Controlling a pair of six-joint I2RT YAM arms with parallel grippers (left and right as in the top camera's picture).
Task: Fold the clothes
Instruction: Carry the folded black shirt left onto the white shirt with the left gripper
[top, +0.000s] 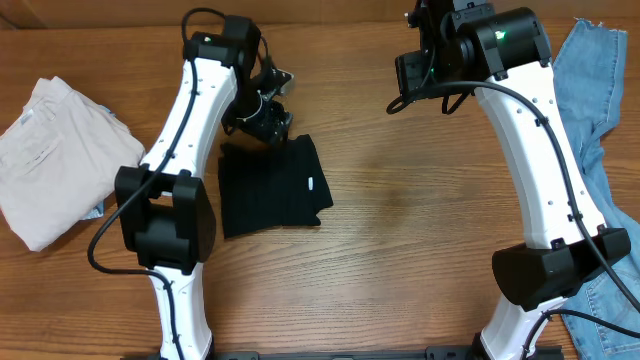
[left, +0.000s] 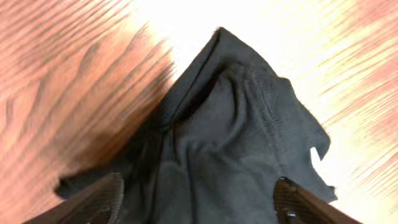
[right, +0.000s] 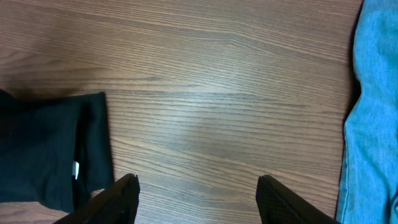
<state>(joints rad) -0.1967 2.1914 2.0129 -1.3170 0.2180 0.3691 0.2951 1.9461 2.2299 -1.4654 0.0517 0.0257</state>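
The clothes are one black garment, lying folded into a rough rectangle on the wooden table, left of centre. A small white tag shows at its right edge. My left gripper hovers at the garment's far edge. In the left wrist view the gripper is open, with both fingers spread wide over the rumpled black fabric. My right gripper is up at the back right, away from the garment. It is open over bare wood, and the black garment lies to its left.
Light blue jeans lie along the right edge of the table and show in the right wrist view. A pale cloth bundle sits at the far left. Both arm bases stand at the front edge.
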